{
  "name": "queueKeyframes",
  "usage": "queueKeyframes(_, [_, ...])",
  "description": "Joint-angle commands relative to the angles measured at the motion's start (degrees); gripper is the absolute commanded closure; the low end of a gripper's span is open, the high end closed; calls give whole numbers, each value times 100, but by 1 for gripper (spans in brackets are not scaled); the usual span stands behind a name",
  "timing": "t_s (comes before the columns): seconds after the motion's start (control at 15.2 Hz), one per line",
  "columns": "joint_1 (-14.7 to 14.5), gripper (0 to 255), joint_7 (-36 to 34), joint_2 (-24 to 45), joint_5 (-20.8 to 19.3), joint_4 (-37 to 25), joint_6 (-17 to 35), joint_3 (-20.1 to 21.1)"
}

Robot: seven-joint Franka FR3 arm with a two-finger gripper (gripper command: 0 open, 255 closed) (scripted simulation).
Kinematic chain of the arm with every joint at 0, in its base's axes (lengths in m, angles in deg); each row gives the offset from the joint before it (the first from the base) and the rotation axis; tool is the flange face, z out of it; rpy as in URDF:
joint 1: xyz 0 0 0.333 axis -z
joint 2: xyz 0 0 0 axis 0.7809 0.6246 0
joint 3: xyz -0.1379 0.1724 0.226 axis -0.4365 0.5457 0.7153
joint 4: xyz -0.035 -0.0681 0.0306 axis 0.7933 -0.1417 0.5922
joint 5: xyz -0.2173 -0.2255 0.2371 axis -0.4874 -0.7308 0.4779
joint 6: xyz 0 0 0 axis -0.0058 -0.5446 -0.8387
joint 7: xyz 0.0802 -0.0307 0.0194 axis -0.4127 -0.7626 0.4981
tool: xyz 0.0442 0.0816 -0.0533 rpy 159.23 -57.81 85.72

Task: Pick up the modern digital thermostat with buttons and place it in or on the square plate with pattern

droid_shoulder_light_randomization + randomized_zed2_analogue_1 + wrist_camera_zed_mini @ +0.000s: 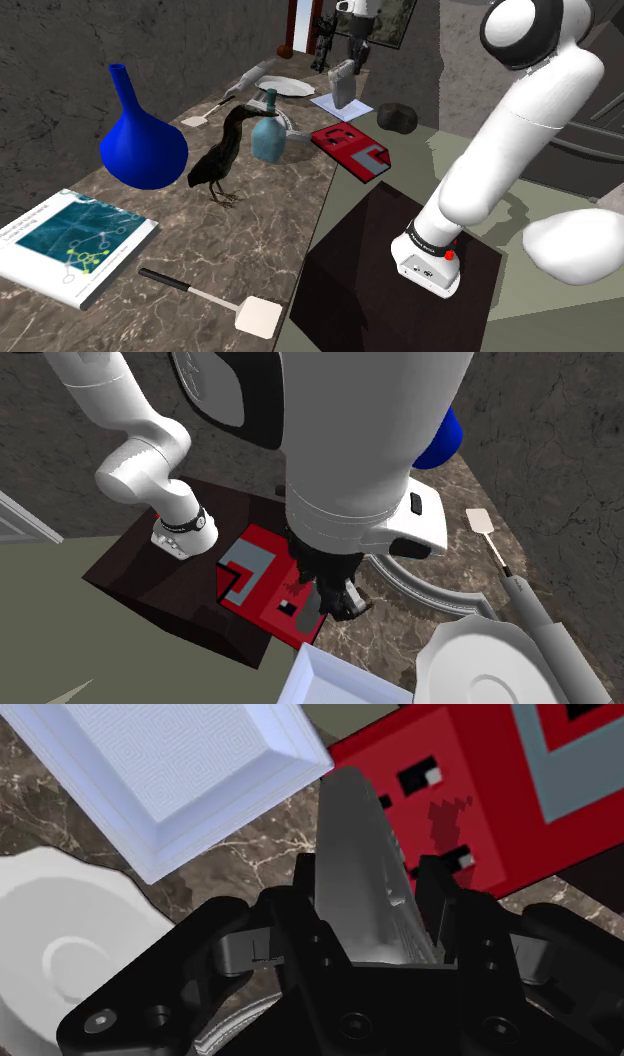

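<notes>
My black gripper (370, 876) is shut on the grey thermostat (362, 854), a slim upright slab clasped between the two fingers. In the shoulder view the thermostat (343, 86) hangs from the gripper (351, 62) just above the pale square plate (361, 108) at the far end of the marble counter. Seen from the hand, the square plate (170, 774) with its fine patterned floor lies a little beyond and to one side of the fingers. In the second exterior view the gripper (335, 595) hovers over the counter near the square plate (335, 687).
A red book (350, 150) lies beside the square plate, and a round white plate (283, 86) on its other side. Along the counter stand a teal bottle (268, 130), a black bird figure (225, 155) and a blue vase (140, 135). A spatula (220, 300) and a book with linked circles on its cover lie nearer.
</notes>
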Motion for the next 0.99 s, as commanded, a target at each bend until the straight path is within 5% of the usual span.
queueKeyframes(0.0, [164,255,357,410,153,-533,-133,-160])
queueKeyframes(0.59, [1344,255,1600,2546,1097,-3471,-1086,-470])
queueKeyframes(0.73, [1805,255,1788,3230,1374,-4585,-1526,-439])
queueKeyframes(0.79, [2299,255,1861,3960,1641,-5879,-2066,-364])
queueKeyframes(0.92, [2152,255,1871,3733,1538,-5307,-1731,-362])
